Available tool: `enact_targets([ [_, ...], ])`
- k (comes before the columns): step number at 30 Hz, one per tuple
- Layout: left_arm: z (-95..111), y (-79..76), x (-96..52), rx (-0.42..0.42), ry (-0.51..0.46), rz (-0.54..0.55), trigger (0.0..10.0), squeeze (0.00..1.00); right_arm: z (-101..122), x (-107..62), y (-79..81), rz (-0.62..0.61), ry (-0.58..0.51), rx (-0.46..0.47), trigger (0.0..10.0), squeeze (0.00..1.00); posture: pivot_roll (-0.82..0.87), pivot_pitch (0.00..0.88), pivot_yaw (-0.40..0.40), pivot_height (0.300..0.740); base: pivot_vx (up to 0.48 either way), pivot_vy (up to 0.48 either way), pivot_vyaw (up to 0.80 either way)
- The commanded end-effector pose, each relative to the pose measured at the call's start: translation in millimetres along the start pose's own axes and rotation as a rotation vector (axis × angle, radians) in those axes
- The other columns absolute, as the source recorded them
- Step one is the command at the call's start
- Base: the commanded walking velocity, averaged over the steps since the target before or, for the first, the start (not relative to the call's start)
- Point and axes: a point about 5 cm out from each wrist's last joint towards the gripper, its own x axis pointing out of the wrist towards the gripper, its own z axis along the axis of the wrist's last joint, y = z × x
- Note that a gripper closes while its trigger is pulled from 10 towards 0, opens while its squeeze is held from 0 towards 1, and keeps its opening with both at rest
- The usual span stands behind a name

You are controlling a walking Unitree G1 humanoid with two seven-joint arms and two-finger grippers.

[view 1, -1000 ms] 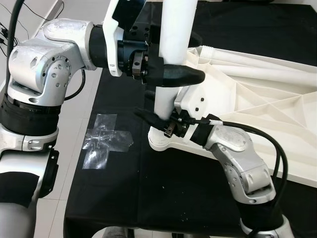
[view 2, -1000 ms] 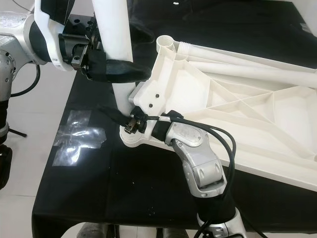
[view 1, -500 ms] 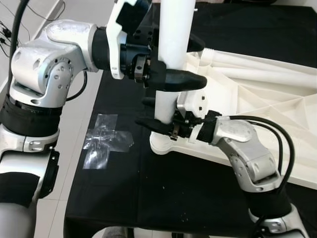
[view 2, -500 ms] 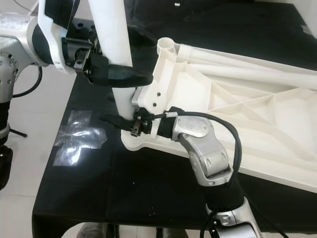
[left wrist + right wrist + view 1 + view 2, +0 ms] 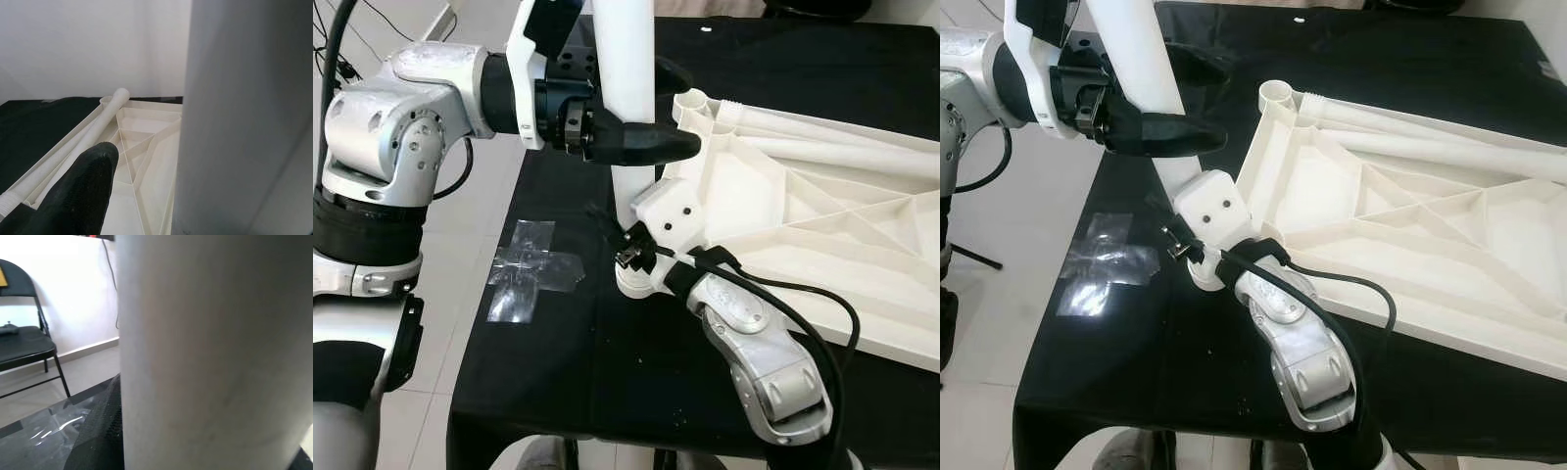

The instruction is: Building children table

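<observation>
The white table leg (image 5: 628, 88) is held upright at the near-left corner socket (image 5: 658, 217) of the upturned white tabletop (image 5: 1400, 235), which lies on the black cloth (image 5: 607, 372); the left gripper (image 5: 641, 117) is clamped around the leg's upper part, one black finger (image 5: 651, 144) crossing its front; the right gripper (image 5: 619, 245) is seen at the leg's base, just above the socket; whether its fingers grip cannot be told; two loose legs (image 5: 1430, 127) lie along the tabletop's far edge; a clear tape cross (image 5: 530, 269) is stuck at 9 o'clock.
</observation>
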Motion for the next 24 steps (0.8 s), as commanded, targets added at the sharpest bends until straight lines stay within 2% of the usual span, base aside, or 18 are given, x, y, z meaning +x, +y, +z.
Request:
enact_targets([
  [1,3.7,12.2,-9.2,0.030,0.028,0.145,10.0,0.00,-54.4,-4.6,19.2,0.060,0.297,-0.042,0.0,0.00,0.04,0.312,-0.037,0.740,0.000,0.000,0.00],
  [9,0.7,13.7,-9.2,0.017,0.040,0.137,10.0,0.00,-50.8,-2.6,17.7,-0.012,0.301,-0.036,0.0,0.00,0.04,0.299,-0.027,0.740,0.000,0.000,0.00],
  [10,0.2,14.0,-8.9,0.015,0.040,0.135,5.7,0.00,-50.6,-2.5,18.1,-0.013,0.300,-0.034,0.0,0.00,0.04,0.297,-0.026,0.740,0.000,0.000,0.00],
  [11,0.2,14.0,-8.9,0.015,0.040,0.135,5.7,0.00,-50.6,-2.5,18.1,-0.013,0.300,-0.034,0.0,0.00,0.04,0.297,-0.026,0.740,0.000,0.000,0.00],
  [12,0.2,14.4,-8.2,0.012,0.037,0.131,0.0,0.00,-50.5,-2.7,18.5,-0.018,0.299,-0.027,0.0,0.00,0.04,0.296,-0.024,0.740,0.000,0.000,0.00],
  [16,4.4,18.8,-4.5,0.024,0.003,0.137,0.0,0.00,-53.0,-3.1,17.4,-0.082,0.312,0.102,0.0,0.00,0.05,0.291,-0.018,0.740,0.000,0.000,0.00],
  [17,4.4,18.8,-4.5,0.024,0.003,0.137,0.0,0.00,-53.0,-3.1,17.4,-0.082,0.312,0.102,0.0,0.00,0.05,0.291,-0.018,0.740,0.000,0.000,0.00],
  [18,5.8,19.7,-3.8,0.025,-0.009,0.139,0.9,0.00,-53.5,-3.2,16.7,-0.097,0.314,0.133,0.0,0.00,0.04,0.289,-0.016,0.740,0.000,0.000,0.00],
  [19,6.9,20.4,-2.7,0.030,-0.019,0.135,3.5,0.00,-54.6,-3.2,15.0,-0.125,0.317,0.192,0.0,0.00,0.04,0.289,-0.015,0.740,0.000,0.000,0.00],
  [20,6.9,20.4,-2.7,0.030,-0.019,0.135,3.5,0.00,-54.6,-3.2,15.0,-0.125,0.317,0.192,0.0,0.00,0.04,0.289,-0.015,0.740,0.000,0.000,0.00],
  [21,6.9,20.5,-2.1,0.031,-0.022,0.131,6.4,0.00,-54.7,-3.2,13.8,-0.143,0.316,0.224,0.0,0.00,0.04,0.289,-0.014,0.740,0.000,0.000,0.00],
  [22,6.8,20.5,-1.7,0.031,-0.023,0.129,6.4,0.00,-54.8,-3.3,13.0,-0.154,0.315,0.243,0.0,0.00,0.04,0.289,-0.014,0.740,0.000,0.000,0.00],
  [23,6.5,20.6,-1.0,0.030,-0.026,0.128,9.6,0.00,-53.4,-3.1,11.9,-0.166,0.301,0.264,0.0,0.00,0.04,0.290,-0.013,0.740,0.000,0.000,0.00],
  [24,6.4,20.7,-0.7,0.030,-0.028,0.127,9.6,0.00,-52.4,-2.9,11.1,-0.174,0.291,0.276,0.0,0.00,0.04,0.291,-0.011,0.740,0.000,0.000,0.00],
])
